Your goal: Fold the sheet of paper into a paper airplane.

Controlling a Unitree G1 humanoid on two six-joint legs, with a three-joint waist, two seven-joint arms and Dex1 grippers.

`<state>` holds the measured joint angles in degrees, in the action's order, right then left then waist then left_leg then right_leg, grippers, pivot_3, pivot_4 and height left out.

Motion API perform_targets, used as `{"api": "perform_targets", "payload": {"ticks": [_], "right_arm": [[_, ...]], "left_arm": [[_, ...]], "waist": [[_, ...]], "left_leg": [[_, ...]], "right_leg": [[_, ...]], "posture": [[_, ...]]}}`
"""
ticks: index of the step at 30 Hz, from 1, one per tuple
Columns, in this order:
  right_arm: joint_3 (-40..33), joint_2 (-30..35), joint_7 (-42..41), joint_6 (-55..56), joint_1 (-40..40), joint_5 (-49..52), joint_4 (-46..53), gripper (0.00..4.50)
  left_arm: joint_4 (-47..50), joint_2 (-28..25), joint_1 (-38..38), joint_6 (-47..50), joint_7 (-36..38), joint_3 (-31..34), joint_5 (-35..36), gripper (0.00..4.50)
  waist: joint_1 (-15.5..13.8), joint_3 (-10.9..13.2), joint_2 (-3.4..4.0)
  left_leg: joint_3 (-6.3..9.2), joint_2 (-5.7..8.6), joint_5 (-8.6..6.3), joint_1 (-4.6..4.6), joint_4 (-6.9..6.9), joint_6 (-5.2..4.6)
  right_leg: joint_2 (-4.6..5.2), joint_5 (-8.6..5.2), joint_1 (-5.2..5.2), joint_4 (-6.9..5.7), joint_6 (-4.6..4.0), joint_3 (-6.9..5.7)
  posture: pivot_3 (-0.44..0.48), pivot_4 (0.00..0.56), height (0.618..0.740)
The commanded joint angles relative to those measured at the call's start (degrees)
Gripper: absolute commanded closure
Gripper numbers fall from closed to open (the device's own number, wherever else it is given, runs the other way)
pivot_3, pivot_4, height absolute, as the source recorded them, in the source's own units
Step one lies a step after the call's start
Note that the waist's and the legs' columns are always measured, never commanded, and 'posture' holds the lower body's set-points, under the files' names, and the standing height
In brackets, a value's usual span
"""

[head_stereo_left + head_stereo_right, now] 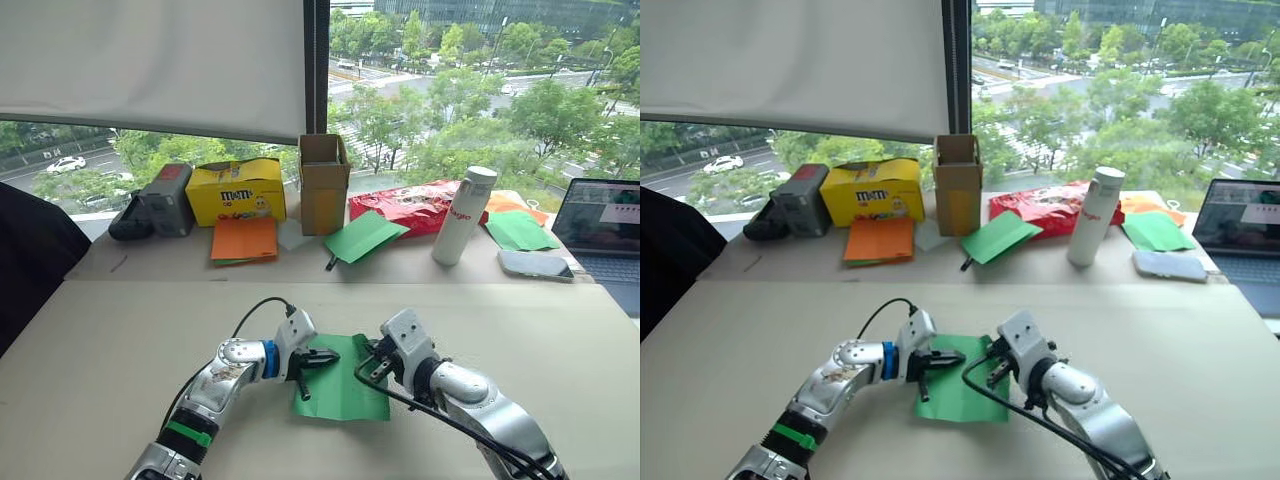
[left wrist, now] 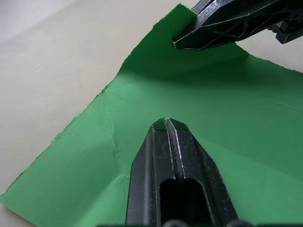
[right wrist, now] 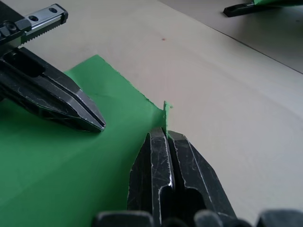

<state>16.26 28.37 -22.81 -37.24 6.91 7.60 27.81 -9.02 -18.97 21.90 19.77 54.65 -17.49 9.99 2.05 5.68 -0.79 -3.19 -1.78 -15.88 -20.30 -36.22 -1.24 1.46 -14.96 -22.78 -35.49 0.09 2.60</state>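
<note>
We are seeing the thin bright green sheet of paper (image 1: 340,385) lying at six o'clock on the beige table (image 1: 110,350), right gripper (image 3: 166,135) pinching its edge, left gripper (image 2: 166,124) pressing on it, fingers together.

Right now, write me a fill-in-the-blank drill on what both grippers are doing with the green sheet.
1. The right gripper is shut on a ____ of the sheet of paper.
2. The left gripper has its fingers ____ and presses on the sheet.
3. The sheet lies on the ____-coloured table.

Missing words: corner; shut; beige
</note>
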Motion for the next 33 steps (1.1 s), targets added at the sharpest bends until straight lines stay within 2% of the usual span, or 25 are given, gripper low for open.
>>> {"api": "perform_targets", "payload": {"ticks": [1, 9, 15, 21, 27, 33], "right_arm": [[1.5, 2.3, -3.2, 7.4, 1.7, -3.5, -1.2, 4.46], [3.2, 5.2, -9.0, 10.0, 2.6, -6.4, -1.4, 4.46], [6.8, 7.3, -11.4, 16.3, 1.9, -12.1, -4.8, 4.46], [6.8, 6.4, -11.3, 20.4, 1.4, -14.9, -9.0, 4.46], [5.9, 4.6, -11.0, 22.1, 1.6, -16.0, -10.7, 4.46], [6.0, 3.8, -10.8, 22.9, 1.7, -17.4, -11.0, 4.46]], "left_arm": [[-0.3, 0.2, -0.2, -0.1, 0.7, -1.9, -1.1, 4.5], [-1.0, 0.3, -0.2, 0.3, 0.6, -2.0, -1.5, 4.5], [-0.5, -0.3, 0.2, 1.9, 0.9, -0.6, -0.4, 4.5], [2.4, -0.9, 0.3, 3.4, 0.5, 2.6, 2.1, 4.5], [8.2, 0.1, 4.4, 8.2, 0.0, 7.7, 8.7, 4.5], [2.1, 1.7, 8.6, 6.4, -2.4, 3.6, 3.5, 4.5]], "waist": [[0.0, 0.0, -0.05], [-0.9, 0.0, -0.02], [-1.0, 0.0, -0.01], [-1.0, 0.0, -0.01], [-1.3, 0.0, -0.09], [-1.4, 0.0, -0.08]], "left_leg": [[0.01, -0.02, 0.0, 0.03, 0.01, -0.01], [0.01, -0.03, -0.03, 0.06, 0.0, -0.05], [0.01, -0.03, -0.03, 0.07, 0.0, -0.06], [0.01, -0.03, -0.03, 0.08, -0.02, -0.05], [0.04, -0.05, -0.03, 0.08, -0.11, -0.05], [0.05, 0.02, -0.04, 0.08, -0.13, -0.06]], "right_leg": [[-0.01, -0.01, 0.12, 0.05, 0.02, -0.02], [-0.01, 0.07, 0.25, 0.15, -0.12, -0.02], [-0.02, 0.09, 0.27, 0.16, -0.16, -0.04], [-0.03, 0.09, 0.27, 0.15, -0.16, -0.04], [-0.01, 0.11, 0.17, 0.1, -0.19, -0.06], [0.0, 0.11, 0.27, 0.15, -0.19, -0.03]], "posture": [[0.0, 0.15, 0.74], [0.0, 0.15, 0.74], [0.0, 0.15, 0.74], [0.0, 0.15, 0.74], [0.0, 0.15, 0.74], [0.0, 0.15, 0.74]]}}
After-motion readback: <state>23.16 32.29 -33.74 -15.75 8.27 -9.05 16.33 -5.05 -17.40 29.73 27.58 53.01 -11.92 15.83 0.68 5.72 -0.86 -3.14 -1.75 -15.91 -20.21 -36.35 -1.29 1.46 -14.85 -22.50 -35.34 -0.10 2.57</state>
